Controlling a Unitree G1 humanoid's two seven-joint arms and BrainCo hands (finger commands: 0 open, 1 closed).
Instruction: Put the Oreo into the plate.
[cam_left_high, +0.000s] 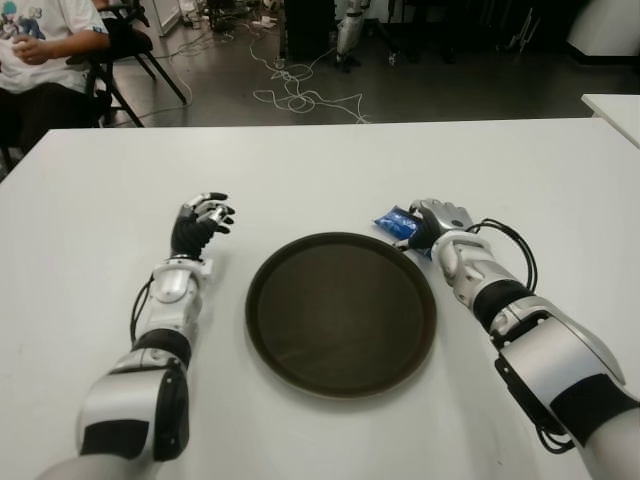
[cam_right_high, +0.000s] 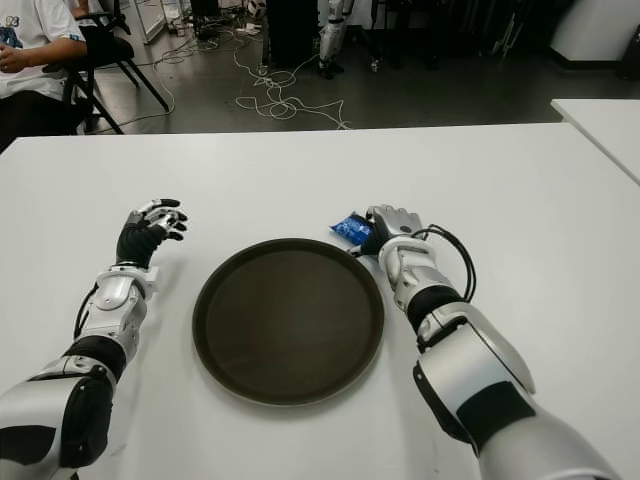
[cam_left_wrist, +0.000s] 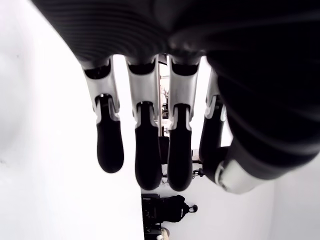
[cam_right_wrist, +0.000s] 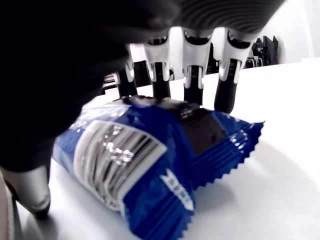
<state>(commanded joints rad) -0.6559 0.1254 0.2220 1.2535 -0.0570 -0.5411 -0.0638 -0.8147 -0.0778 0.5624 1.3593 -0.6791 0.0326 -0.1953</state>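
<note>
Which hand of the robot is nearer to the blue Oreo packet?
Right. The right hand is over the Oreo packet with fingers on it, beside the plate. The left hand shows open on the plate's left side, holding nothing.

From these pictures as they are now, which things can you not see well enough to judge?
- Oreo pack: eye views show only a blue corner; the right hand covers the rest.
- Grip: right wrist view does not show whether the fingers clamp the pack.
- Pack's print: blurred, unreadable.
- Left hand, left of the plate: palm hidden.
</note>
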